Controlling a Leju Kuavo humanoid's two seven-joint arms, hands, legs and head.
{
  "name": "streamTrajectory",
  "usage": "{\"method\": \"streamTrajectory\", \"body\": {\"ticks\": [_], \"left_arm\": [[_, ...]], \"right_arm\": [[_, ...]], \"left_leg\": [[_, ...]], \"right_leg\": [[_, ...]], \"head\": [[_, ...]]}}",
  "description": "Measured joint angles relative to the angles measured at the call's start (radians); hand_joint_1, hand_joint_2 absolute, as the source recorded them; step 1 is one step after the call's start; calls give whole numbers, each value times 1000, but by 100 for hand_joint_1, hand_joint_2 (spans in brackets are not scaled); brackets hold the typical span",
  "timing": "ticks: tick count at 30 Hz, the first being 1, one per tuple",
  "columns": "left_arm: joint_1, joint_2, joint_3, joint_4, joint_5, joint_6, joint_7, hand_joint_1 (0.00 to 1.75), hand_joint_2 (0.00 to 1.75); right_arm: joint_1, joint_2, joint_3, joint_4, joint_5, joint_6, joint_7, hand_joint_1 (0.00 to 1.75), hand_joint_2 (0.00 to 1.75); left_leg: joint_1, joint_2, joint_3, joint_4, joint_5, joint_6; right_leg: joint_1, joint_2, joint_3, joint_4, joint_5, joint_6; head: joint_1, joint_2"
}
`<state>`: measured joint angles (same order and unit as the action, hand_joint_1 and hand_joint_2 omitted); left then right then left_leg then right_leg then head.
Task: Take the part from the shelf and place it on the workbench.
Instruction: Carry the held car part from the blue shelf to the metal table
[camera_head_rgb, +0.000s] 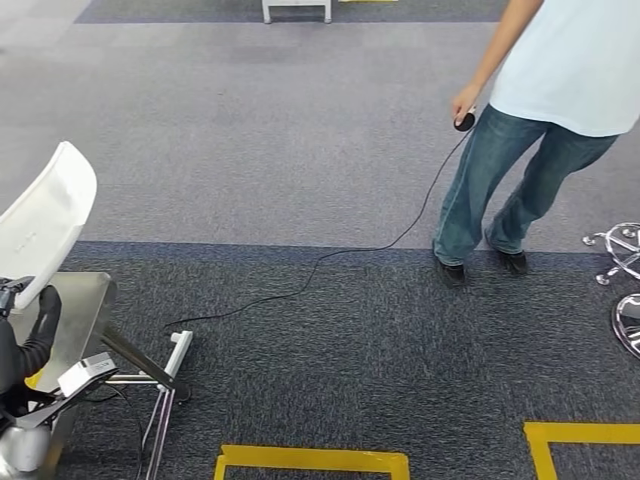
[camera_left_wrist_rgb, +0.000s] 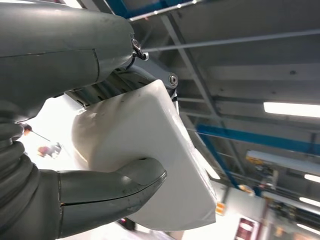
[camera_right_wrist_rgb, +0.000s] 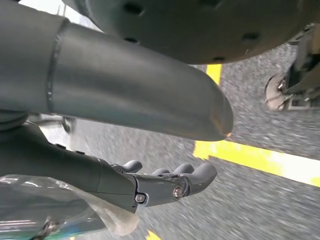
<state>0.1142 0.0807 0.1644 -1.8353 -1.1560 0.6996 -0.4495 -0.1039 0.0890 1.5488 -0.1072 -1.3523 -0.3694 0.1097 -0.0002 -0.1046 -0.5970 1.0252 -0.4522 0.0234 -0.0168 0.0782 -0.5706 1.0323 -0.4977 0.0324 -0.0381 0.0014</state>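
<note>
White moulded plastic, that's the part (camera_left_wrist_rgb: 151, 155), and the left hand (camera_left_wrist_rgb: 94, 165) has it firmly: thick grey thumb across one smooth face, darker fingers (camera_left_wrist_rgb: 113, 82) wrapped behind, so the panel is clamped from both sides. From the head view the same white part (camera_head_rgb: 45, 220) rides high at the robot's left side, tilted up and clear of the steel leg frame (camera_head_rgb: 162, 385) below, which looks like a sensible carrying pose for walking. The right hand (camera_right_wrist_rgb: 166, 182) hangs down by the grey carpet (camera_right_wrist_rgb: 264, 120), fingers loosely apart, holding nothing, out of the way. A person in blue jeans (camera_head_rgb: 490, 190) stands across the floor with a black cabled controller (camera_head_rgb: 464, 122). A steel table is just below the part, but I'd say it's mid-carry, placing yet to come.
</note>
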Motion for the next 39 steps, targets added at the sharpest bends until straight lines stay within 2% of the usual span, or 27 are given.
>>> {"method": "streamTrajectory", "body": {"ticks": [1, 2, 3, 5, 7, 9, 10, 11, 12, 14, 16, 18, 19, 21, 22, 23, 24, 25, 26, 27, 29, 31, 33, 34, 36, 37, 39], "left_arm": [[-1, 1, 3, 0, -2, 0, 0, 175, 175], [-1, 1, 8, 0, -5, 0, 0, 175, 175], [-1, 1, 13, 0, -8, 0, -1, 175, 175], [-2, 2, 24, -1, -12, 0, -4, 175, 175], [-6, 1, 30, -1, -12, 0, -7, 175, 175], [-7, -1, 36, -1, -13, 0, -14, 175, 175], [-7, -3, 40, -1, -13, 0, -18, 175, 175], [-7, -4, 44, -1, -12, 0, -21, 175, 175], [-7, -5, 48, -1, -12, 0, -23, 175, 175], [-9, -6, 54, -1, -12, 0, -25, 175, 175], [-11, -7, 57, -1, -12, 0, -27, 175, 175], [-10, -8, 61, -3, -12, 0, -28, 175, 175], [-9, -9, 63, -4, -12, 0, -28, 175, 175], [-10, -11, 66, -7, -14, 1, -28, 175, 175], [-11, -12, 66, -7, -15, 1, -28, 175, 175], [-11, -13, 66, -8, -16, 1, -28, 175, 175], [-10, -14, 66, -8, -17, 1, -28, 175, 175], [-9, -15, 66, -8, -18, 1, -27, 175, 175], [-9, -15, 66, -8, -19, 1, -27, 175, 175], [-8, -15, 66, -8, -20, 1, -25, 175, 175], [-9, -15, 66, -8, -24, 1, -22, 175, 175], [-10, -14, 66, -8, -28, 1, -18, 175, 175], [-8, -12, 65, -8, -34, 1, -12, 175, 175], [-6, -12, 64, -8, -37, 1, -7, 175, 175], [-7, -8, 62, -8, -45, 1, 3, 175, 175], [-8, -7, 61, -8, -48, 1, 7, 175, 175], [-8, -5, 57, -8, -51, 1, 13, 175, 175]], "right_arm": [[0, 0, 0, 0, 0, 0, 2, 0, 0], [-1, 0, 0, 0, 0, 0, 4, 0, 0], [-1, 0, 0, 0, 0, -1, 6, 0, 0], [-1, 0, 0, 0, 0, -1, 8, 0, 0], [1, 0, 0, 0, 0, -1, 9, 0, 0], [3, 0, 0, 0, 0, -1, 10, 0, 0], [3, 0, 0, 0, 0, -1, 10, 0, 0], [2, 0, 0, 0, 0, -1, 10, 0, 0], [2, 0, 0, 0, 0, -1, 10, 0, 0], [0, 0, 0, 0, 0, -1, 9, 0, 0], [0, 0, 0, -1, 0, -1, 8, 0, 0], [-1, 0, 0, -1, 0, -1, 6, 0, 0], [-2, 0, 0, -1, -1, -1, 5, 0, 0], [-4, 0, 1, -1, -1, -1, 4, 0, 0], [-4, 0, 1, -1, -1, 0, 3, 0, 0], [-3, 0, 1, -1, -1, 0, 3, 0, 0], [-2, 0, 1, -1, -1, 0, 3, 0, 0], [0, 0, 1, -1, -2, 0, 4, 0, 0], [2, 0, 2, -1, -2, 0, 4, 0, 0], [2, 0, 2, -1, -2, 0, 4, 0, 0], [2, 0, 4, -1, -2, 1, 4, 0, 0], [1, 0, 6, -1, -2, 1, 4, 0, 0], [0, 0, 8, -1, -1, 1, 5, 0, 0], [0, 0, 8, -1, -2, 1, 5, 0, 0], [1, -1, 8, 0, -1, 1, 6, 0, 0], [1, -1, 8, 0, -1, 1, 6, 0, 0], [3, -1, 8, 0, -1, 1, 6, 0, 0]], "left_leg": [[2, -12, -4, 0, 2, -7], [4, -24, -7, -1, 5, -14], [6, -23, -9, -1, 6, -21], [4, 24, -25, 37, -20, -32], [4, 81, -74, 146, -81, -40], [8, 93, -123, 255, -122, -45], [10, 95, -128, 268, -118, -45], [10, 98, -113, 243, -97, -45], [9, 107, -81, 185, -64, -42], [0, 161, -12, 54, -19, -30], [-11, 193, 14, -1, -13, -16], [-11, 168, 12, -7, -11, -7], [-8, 155, 14, -11, -8, -2], [0, 129, 19, -19, -3, 8], [2, 118, 19, -19, -2, 12], [2, 105, 17, -19, -2, 14], [3, 90, 16, -18, -2, 15], [3, 75, 16, -18, -2, 15], [4, 59, 16, -16, -2, 14], [5, 44, 17, -14, -3, 13], [6, 17, 14, -6, -8, 5], [7, -6, 5, 0, -8, -8], [10, -28, -3, -1, -3, -20], [10, -22, -5, 3, -5, -25], [7, 28, -30, 59, -38, -34], [6, 62, -56, 116, -67, -38], [8, 92, -117, 245, -121, -44]], "right_leg": [[1, 5, 7, -11, -3, -3], [2, -5, 12, -14, -2, -7], [2, -17, 14, -18, 0, -12], [1, -44, 19, -25, 4, -25], [2, -73, 22, -28, 2, -34], [5, -102, 23, -28, -1, -37], [5, -117, 24, -27, -3, -38], [6, -131, 26, -27, -5, -37], [6, -144, 30, -27, -7, -35], [11, -167, 37, -27, -14, -29], [16, -190, 43, -27, -20, -20], [18, -212, 48, -29, -25, -10], [17, -203, 48, -26, -32, -4], [13, -147, 23, 31, -70, 6], [12, -113, -6, 90, -99, 9], [11, -94, -43, 159, -127, 10], [10, -85, -76, 218, -143, 11], [10, -82, -96, 245, -140, 11], [10, -79, -97, 234, -117, 10], [8, -71, -79, 184, -78, 10], [1, -28, -24, 53, -16, 9], [-2, 3, 8, -10, -6, 5], [0, -12, 15, -14, -8, -4], [-1, -25, 17, -16, -6, -10], [-4, -51, 21, -21, -5, -22], [-2, -65, 23, -21, -7, -26], [2, -94, 24, -21, -11, -32]], "head": [[0, 0], [-1, 0], [0, 0], [-6, 0], [-12, 0], [-12, 0], [-12, 0], [-12, 0], [-12, 0], [-12, 0], [-12, 0], [-12, 0], [-11, 0], [-6, 0], [-3, 0], [-1, 0], [0, 0], [0, 0], [0, 0], [0, 0], [0, 0], [0, 0], [0, 0], [-1, 0], [-8, 0], [-11, 0], [-13, 0]]}}
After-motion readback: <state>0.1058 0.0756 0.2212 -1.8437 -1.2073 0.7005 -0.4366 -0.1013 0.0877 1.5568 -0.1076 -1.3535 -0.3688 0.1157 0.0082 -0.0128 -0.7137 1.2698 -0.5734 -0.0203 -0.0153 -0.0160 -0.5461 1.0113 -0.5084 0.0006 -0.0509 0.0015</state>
